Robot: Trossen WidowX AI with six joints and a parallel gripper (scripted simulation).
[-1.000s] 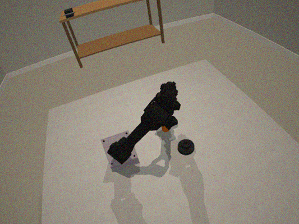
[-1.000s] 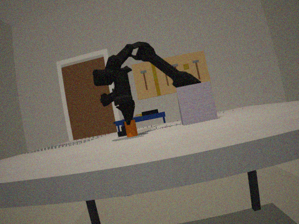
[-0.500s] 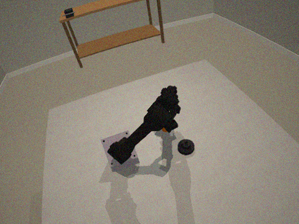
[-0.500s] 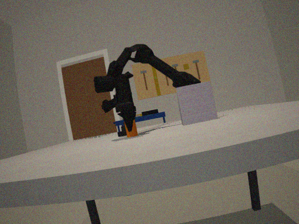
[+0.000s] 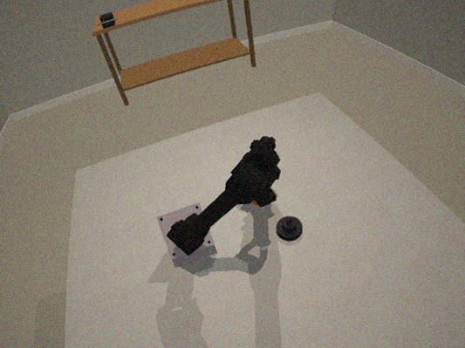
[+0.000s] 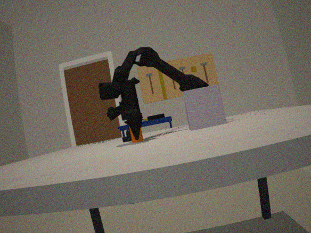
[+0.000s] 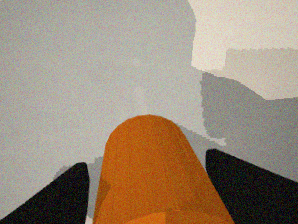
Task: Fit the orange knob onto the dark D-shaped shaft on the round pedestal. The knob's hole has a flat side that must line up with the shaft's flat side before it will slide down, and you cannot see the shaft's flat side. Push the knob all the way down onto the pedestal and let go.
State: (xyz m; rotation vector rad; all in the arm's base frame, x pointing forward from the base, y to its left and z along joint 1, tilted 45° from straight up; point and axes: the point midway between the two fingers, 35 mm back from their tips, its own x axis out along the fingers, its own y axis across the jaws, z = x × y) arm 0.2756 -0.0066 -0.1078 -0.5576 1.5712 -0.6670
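Observation:
The orange knob [image 5: 256, 203] [image 6: 133, 139] [image 7: 145, 145] stands upright on the table, mostly hidden under the arm in the top view. My gripper [image 6: 137, 136] [image 7: 148, 164] points down around it, one black finger on each side. It is open: the wrist view shows a gap between each finger and the knob. The dark round pedestal [image 5: 282, 235] with its short dark shaft [image 5: 289, 223] stands apart, to the right of the knob in the top view. Nothing is on the shaft. The shaft's flat side and the knob's hole are not visible.
The arm's base stands on a pale lilac block [image 5: 179, 218] [image 6: 205, 109] on the white table [image 5: 363, 276] [image 6: 213, 143]. Arm shadows cross the table. A wooden shelf [image 5: 181, 66] and a blue bench [image 6: 160, 122] stand in the background.

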